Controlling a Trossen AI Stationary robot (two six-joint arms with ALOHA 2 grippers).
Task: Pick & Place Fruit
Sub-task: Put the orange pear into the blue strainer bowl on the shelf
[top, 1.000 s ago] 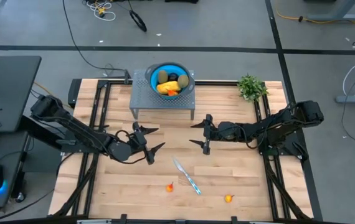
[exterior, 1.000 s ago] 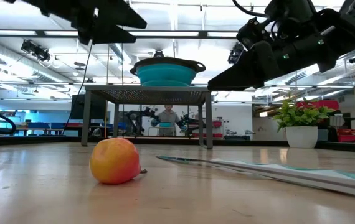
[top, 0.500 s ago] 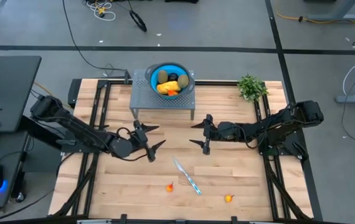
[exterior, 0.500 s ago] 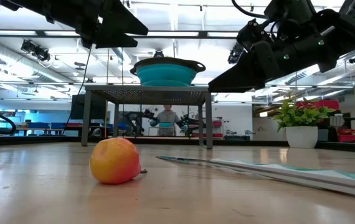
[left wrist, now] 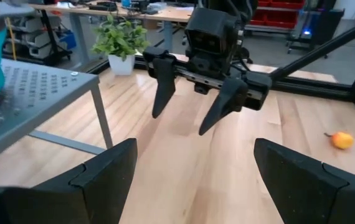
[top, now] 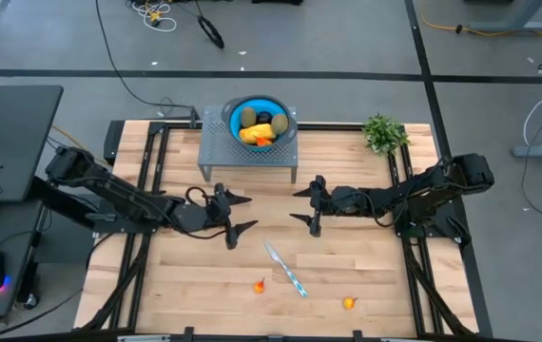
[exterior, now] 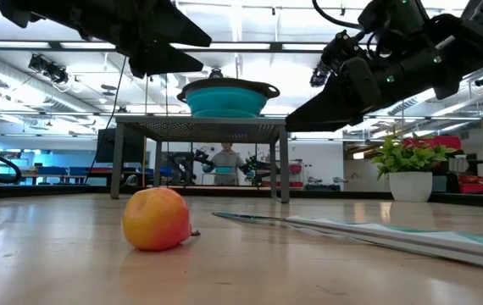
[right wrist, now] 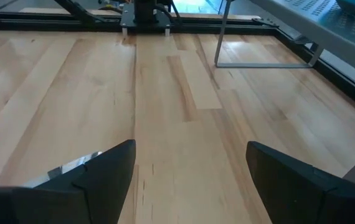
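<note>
Several toy fruits, among them a yellow-orange piece point(top: 255, 134), lie in a blue bowl point(top: 274, 104) on a grey perforated stand point(top: 216, 152) at the table's far side. Two small orange-red fruits rest on the wood near the front edge: one point(top: 259, 285) point(exterior: 156, 219) left of the knife, one point(top: 349, 303) point(left wrist: 340, 139) right of it. My left gripper point(top: 243, 214) point(left wrist: 193, 180) and my right gripper point(top: 298, 204) point(right wrist: 190, 180) hover open over mid-table. They face each other with nothing between their fingers.
A silver knife with a teal handle point(top: 286, 269) point(exterior: 369, 233) lies between the two loose fruits. A potted green plant point(top: 382, 133) point(exterior: 409, 165) stands at the far right corner. Bare wood stretches below and in front of both grippers.
My left gripper has swung a little toward the table's right edge, nearer my right gripper, and its wrist has turned. It stays open. My right gripper has kept its place.
</note>
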